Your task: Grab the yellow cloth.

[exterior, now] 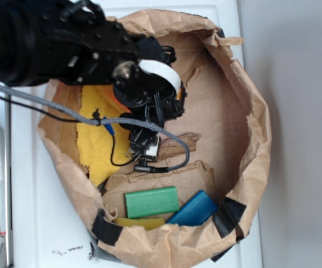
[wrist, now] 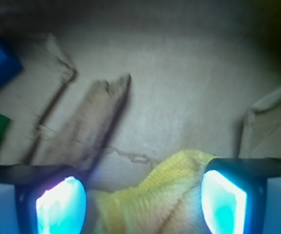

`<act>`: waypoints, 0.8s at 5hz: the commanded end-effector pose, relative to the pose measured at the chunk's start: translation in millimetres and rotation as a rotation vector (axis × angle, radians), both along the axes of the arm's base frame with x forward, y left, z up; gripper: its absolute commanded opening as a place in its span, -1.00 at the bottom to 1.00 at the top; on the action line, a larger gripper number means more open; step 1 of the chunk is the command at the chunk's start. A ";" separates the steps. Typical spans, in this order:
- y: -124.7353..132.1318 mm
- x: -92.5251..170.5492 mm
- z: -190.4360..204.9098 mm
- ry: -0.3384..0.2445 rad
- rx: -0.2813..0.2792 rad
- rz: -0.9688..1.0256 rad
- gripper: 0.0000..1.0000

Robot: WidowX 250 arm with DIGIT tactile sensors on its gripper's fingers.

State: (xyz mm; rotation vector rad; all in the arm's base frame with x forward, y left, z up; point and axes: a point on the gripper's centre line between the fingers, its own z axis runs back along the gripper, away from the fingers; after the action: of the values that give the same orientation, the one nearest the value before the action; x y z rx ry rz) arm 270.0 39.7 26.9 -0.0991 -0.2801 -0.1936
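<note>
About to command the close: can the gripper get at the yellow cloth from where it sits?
Probably yes. The gripper is open with the yellow cloth bunched between its fingers, nothing in between.

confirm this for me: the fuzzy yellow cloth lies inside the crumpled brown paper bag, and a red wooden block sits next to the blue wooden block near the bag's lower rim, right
Not quite. The block beside the blue wooden block is green, not red, as the exterior view shows. The rest holds: the fuzzy yellow cloth lies inside the crumpled brown paper bag.
</note>
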 end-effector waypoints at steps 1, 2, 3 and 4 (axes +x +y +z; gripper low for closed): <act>-4.1 0.8 -10.9 -0.010 0.039 -0.102 1.00; -6.0 2.4 -11.5 -0.024 0.038 -0.107 1.00; -7.4 4.7 -9.7 -0.032 0.042 -0.091 1.00; -7.2 6.0 -7.9 -0.028 0.039 -0.071 -1.00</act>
State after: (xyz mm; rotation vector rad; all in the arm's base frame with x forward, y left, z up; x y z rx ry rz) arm 272.1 37.5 16.2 -0.0590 -0.3172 -0.2402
